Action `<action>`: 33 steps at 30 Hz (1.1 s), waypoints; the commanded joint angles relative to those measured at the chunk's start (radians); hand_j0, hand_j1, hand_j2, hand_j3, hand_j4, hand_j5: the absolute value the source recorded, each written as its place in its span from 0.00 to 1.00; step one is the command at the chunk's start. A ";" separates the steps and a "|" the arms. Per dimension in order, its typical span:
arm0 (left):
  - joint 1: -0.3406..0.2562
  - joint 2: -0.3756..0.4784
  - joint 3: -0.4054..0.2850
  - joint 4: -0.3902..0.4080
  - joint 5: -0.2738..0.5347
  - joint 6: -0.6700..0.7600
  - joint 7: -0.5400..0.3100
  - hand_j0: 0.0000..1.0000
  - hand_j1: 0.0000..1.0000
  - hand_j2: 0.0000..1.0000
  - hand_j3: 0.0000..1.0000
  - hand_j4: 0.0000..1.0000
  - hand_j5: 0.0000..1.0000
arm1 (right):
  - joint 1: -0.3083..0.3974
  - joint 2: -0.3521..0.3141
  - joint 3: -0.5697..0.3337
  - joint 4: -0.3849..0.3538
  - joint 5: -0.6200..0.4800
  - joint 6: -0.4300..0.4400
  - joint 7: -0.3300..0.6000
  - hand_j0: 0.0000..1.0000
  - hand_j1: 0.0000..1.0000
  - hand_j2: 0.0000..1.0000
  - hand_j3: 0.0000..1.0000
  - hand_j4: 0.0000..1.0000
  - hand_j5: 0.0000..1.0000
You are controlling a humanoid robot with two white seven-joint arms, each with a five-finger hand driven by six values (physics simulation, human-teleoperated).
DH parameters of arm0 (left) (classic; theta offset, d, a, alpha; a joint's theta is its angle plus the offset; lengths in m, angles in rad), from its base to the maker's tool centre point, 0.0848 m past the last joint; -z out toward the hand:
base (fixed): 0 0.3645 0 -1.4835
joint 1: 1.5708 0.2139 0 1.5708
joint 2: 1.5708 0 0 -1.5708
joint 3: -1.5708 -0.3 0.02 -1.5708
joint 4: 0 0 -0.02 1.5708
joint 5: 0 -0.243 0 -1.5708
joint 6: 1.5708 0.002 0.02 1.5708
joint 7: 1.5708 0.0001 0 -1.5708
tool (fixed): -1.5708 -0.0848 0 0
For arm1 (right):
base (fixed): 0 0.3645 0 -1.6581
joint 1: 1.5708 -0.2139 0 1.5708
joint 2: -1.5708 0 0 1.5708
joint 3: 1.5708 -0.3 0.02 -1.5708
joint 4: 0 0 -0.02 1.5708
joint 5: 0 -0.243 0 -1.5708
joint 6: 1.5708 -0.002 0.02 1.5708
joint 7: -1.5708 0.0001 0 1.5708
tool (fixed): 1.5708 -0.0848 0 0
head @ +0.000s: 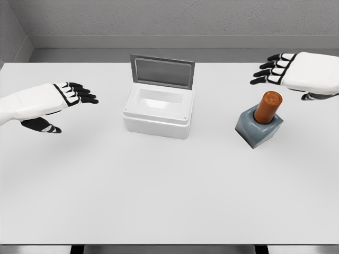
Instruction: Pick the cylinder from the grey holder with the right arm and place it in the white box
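Head view shows the right hand (296,74) hovering with fingers spread and holding nothing, up and slightly to the right of the orange cylinder (268,107), not touching it. That cylinder stands tilted in the grey holder (258,128) just below the hand. Well off to the hand's left sits the white box (158,111), lid raised. Beyond it, the left hand (58,100) hangs open.

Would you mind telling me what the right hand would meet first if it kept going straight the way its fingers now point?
The right hand, open, points left across the table. The raised grey lid of the white box seems the first thing in that line, though depth is unclear. The orange cylinder sits below the hand, off that path.
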 commanded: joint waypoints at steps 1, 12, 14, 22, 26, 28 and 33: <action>0.000 0.001 0.001 0.002 0.006 0.001 -0.001 1.00 1.00 1.00 1.00 1.00 1.00 | -0.005 0.000 0.002 -0.002 -0.003 0.003 0.000 1.00 1.00 1.00 1.00 1.00 1.00; 0.003 -0.001 -0.010 -0.001 0.003 0.001 -0.002 1.00 1.00 1.00 1.00 1.00 1.00 | -0.018 -0.051 0.040 0.000 -0.042 0.003 0.000 1.00 1.00 1.00 1.00 1.00 1.00; 0.005 -0.002 -0.011 -0.001 0.002 0.001 -0.002 1.00 1.00 1.00 1.00 1.00 1.00 | -0.018 -0.046 0.062 0.000 -0.042 0.003 0.000 1.00 1.00 1.00 1.00 1.00 1.00; 0.006 -0.013 -0.033 0.030 0.000 0.001 -0.002 1.00 1.00 1.00 1.00 1.00 1.00 | -0.020 -0.035 0.146 0.006 -0.042 0.003 0.000 1.00 1.00 1.00 1.00 1.00 1.00; 0.006 -0.013 -0.033 0.030 0.000 0.001 -0.002 1.00 1.00 1.00 1.00 1.00 1.00 | -0.041 0.011 0.146 0.030 -0.039 0.003 0.000 1.00 1.00 1.00 1.00 1.00 1.00; 0.006 -0.014 -0.033 0.030 0.000 0.001 -0.002 1.00 1.00 1.00 1.00 1.00 1.00 | -0.045 0.029 0.148 0.059 -0.031 0.003 0.000 1.00 1.00 1.00 1.00 1.00 1.00; 0.005 -0.014 -0.042 0.030 0.000 0.001 -0.002 1.00 1.00 1.00 1.00 1.00 1.00 | -0.052 0.049 0.161 0.105 -0.026 0.003 0.000 1.00 1.00 1.00 1.00 1.00 1.00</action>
